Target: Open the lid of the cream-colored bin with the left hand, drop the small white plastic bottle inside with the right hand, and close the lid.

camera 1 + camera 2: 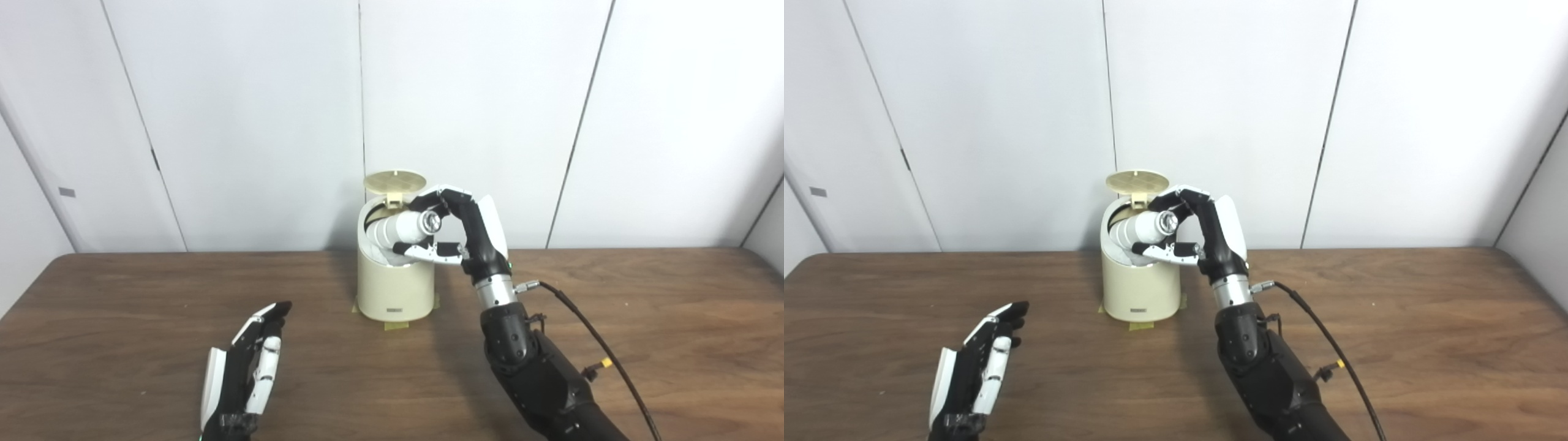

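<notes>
Behind the table's centre, toward twelve o'clock, stands one cream-colored bin (395,288), its round lid (395,181) swung up and standing open on its rear hinge. Small strips of yellowish tape (398,326) show at the bin's base. At the open mouth, one small white plastic bottle (401,229) lies tilted, its far end already past the rim, its capped end pointing toward three o'clock. One right hand (465,229) has its fingers and thumb clamped on that capped end; a black cable (588,334) trails from its wrist toward five o'clock. Nothing stands between bottle and opening. One left hand (248,367) waits low at seven o'clock, well apart from the bin, fingers part bent toward the thumb, holding nothing. Underneath is a dark brown wooden table (674,343); behind it, plain white wall panels (478,92) with thin dark seams.
</notes>
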Controlling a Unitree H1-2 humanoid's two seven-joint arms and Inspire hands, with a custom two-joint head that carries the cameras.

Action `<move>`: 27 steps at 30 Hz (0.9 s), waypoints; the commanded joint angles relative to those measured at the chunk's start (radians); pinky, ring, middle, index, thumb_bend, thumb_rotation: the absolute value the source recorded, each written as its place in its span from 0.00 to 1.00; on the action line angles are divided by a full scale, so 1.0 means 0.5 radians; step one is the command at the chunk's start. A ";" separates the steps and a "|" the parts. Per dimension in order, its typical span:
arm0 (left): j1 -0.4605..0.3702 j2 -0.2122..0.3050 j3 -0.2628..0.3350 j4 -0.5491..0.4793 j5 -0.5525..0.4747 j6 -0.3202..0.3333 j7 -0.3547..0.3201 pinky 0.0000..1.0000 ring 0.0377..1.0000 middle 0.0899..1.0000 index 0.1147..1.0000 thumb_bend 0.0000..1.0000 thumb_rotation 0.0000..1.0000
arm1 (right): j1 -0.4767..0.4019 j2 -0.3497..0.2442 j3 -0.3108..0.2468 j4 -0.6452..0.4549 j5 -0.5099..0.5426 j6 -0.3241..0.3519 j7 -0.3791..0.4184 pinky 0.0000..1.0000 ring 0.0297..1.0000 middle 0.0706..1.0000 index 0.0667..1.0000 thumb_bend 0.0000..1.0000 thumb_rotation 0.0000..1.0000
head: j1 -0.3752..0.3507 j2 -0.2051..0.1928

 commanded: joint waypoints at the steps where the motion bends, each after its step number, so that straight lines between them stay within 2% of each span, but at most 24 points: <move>1: 0.017 -0.038 -0.028 0.062 0.019 -0.092 0.024 0.71 0.78 0.79 0.78 0.31 0.94 | -0.110 -0.003 -0.009 -0.040 -0.030 -0.074 -0.046 0.41 0.43 0.45 0.45 0.52 0.00 | 0.000 0.002; 8: 0.015 -0.040 -0.028 0.067 0.023 -0.096 0.024 0.70 0.78 0.79 0.77 0.31 0.92 | -0.096 0.026 -0.071 -0.067 -0.032 -0.074 -0.040 0.42 0.44 0.44 0.45 0.52 0.00 | -0.004 -0.001; 13: 0.012 -0.039 -0.026 0.071 0.022 -0.083 0.019 0.70 0.78 0.79 0.78 0.32 0.93 | -0.089 0.038 -0.092 -0.078 -0.067 -0.074 -0.055 0.49 0.50 0.45 0.45 0.53 0.00 | -0.006 -0.001; 19: 0.006 -0.034 -0.029 0.082 0.038 -0.091 0.024 0.70 0.78 0.79 0.78 0.32 0.93 | -0.090 0.049 -0.126 -0.074 -0.091 -0.072 -0.064 0.51 0.53 0.46 0.44 0.53 0.00 | -0.008 -0.003; 21: 0.003 -0.031 -0.030 0.086 0.043 -0.096 0.024 0.70 0.78 0.79 0.78 0.32 0.94 | -0.087 0.056 -0.146 -0.074 -0.094 -0.070 -0.049 0.53 0.55 0.53 0.45 0.52 0.11 | -0.008 -0.003; 23: 0.003 -0.032 -0.029 0.089 0.041 -0.098 0.023 0.70 0.78 0.79 0.78 0.32 0.93 | -0.083 0.059 -0.160 -0.078 -0.099 -0.066 -0.032 0.54 0.56 0.55 0.45 0.52 0.13 | -0.012 -0.005; 24: 0.003 -0.032 -0.029 0.089 0.041 -0.095 0.021 0.70 0.78 0.79 0.78 0.32 0.92 | -0.082 0.061 -0.166 -0.080 -0.106 -0.060 -0.026 0.56 0.57 0.56 0.48 0.60 0.13 | -0.012 -0.005; 25: 0.004 -0.033 -0.029 0.088 0.041 -0.091 0.020 0.70 0.78 0.79 0.78 0.32 0.93 | -0.081 0.062 -0.172 -0.082 -0.111 -0.056 -0.022 0.56 0.57 0.56 0.52 0.76 0.13 | -0.012 -0.005; 27: 0.003 -0.033 -0.030 0.089 0.052 -0.090 0.024 0.70 0.78 0.79 0.78 0.32 0.93 | -0.079 0.064 -0.180 -0.086 -0.128 -0.038 -0.011 0.57 0.58 0.57 0.56 0.89 0.13 | -0.012 -0.005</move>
